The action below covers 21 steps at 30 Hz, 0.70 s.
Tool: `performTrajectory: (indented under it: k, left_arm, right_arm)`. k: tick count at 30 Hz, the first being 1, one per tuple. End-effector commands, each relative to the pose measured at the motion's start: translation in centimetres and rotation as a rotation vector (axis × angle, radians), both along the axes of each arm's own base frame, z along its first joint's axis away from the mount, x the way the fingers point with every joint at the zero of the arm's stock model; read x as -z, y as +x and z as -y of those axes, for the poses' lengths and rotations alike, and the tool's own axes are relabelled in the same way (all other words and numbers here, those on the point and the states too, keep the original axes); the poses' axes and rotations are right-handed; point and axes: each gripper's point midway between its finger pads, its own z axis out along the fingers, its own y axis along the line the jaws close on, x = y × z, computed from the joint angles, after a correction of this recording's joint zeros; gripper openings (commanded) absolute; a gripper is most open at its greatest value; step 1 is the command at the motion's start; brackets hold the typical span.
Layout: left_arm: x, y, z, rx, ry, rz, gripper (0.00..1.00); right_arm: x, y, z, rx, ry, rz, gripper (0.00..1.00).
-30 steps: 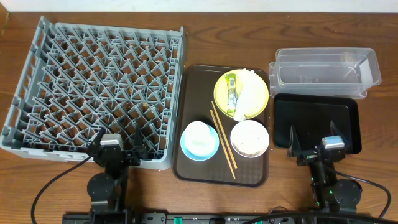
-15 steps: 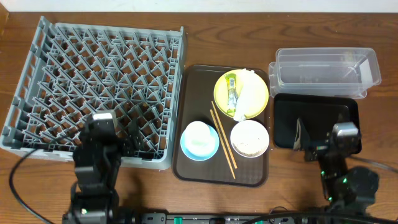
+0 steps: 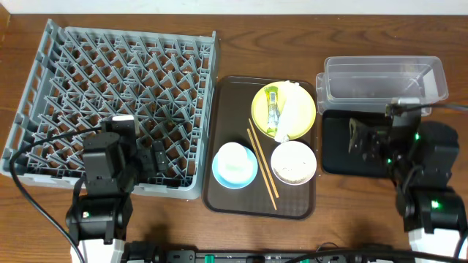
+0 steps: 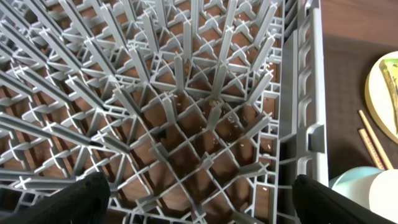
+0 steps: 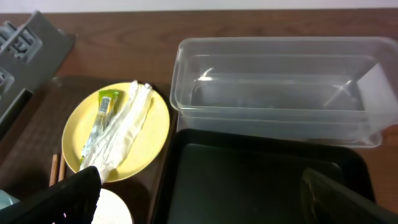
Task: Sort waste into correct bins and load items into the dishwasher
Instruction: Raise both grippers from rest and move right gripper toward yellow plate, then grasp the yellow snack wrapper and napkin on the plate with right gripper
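The grey dish rack [image 3: 110, 88] stands at the left. A yellow plate [image 3: 300, 98] holds a yellow-green sachet [image 3: 272, 106] and a white napkin [image 3: 289, 115]. A light blue bowl [image 3: 235, 165] has a white cup in it. A white bowl [image 3: 293, 162] holds rice scraps, and two chopsticks [image 3: 262, 164] lie between the bowls. The clear tub [image 3: 384, 82] and black tray [image 3: 335, 150] are at the right. My left gripper [image 4: 199, 199] is open and empty above the rack's front right corner. My right gripper [image 5: 205, 199] is open and empty above the black tray [image 5: 249, 180].
The dishes sit on a dark brown serving tray [image 3: 234, 109] between rack and bins. In the right wrist view, the plate [image 5: 146, 146] and napkin [image 5: 121, 134] lie left of the clear tub [image 5: 280, 87]. The rack wall [image 4: 298, 112] rises beside my left gripper.
Both arms have risen from the table's front edge and reached forward: the left gripper over the rack's front corner, the right gripper over the black tray. No object has moved.
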Motion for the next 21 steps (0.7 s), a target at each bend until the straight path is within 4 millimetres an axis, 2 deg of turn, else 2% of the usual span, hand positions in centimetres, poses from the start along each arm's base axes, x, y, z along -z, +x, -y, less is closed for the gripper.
performTrajectory:
  k: [1, 5, 10, 14, 21]
  left_arm:
    - [-1.1, 0.2, 0.0, -0.006, -0.010, 0.022, 0.96]
    - [-1.1, 0.2, 0.0, -0.006, -0.009, 0.021, 0.96]
    - [-1.1, 0.2, 0.0, -0.006, -0.009, 0.021, 0.96]
    - [-1.1, 0.2, 0.0, -0.006, -0.010, 0.021, 0.96]
    - [-0.9, 0.3, 0.0, -0.007, -0.010, 0.013, 0.96]
  right_arm:
    - [-0.4, 0.3, -1.2, -0.048, 0.041, -0.009, 0.99]
    - [0.3, 0.1, -1.2, -0.046, 0.047, -0.040, 0.99]
    - [0.0, 0.2, -1.5, -0.058, 0.064, -0.028, 0.99]
    - [0.1, 1.1, -1.9, -0.075, 0.086, -0.022, 0.99]
    - [1.5, 3.6, -4.2, -0.135, 0.137, -0.087, 0.99]
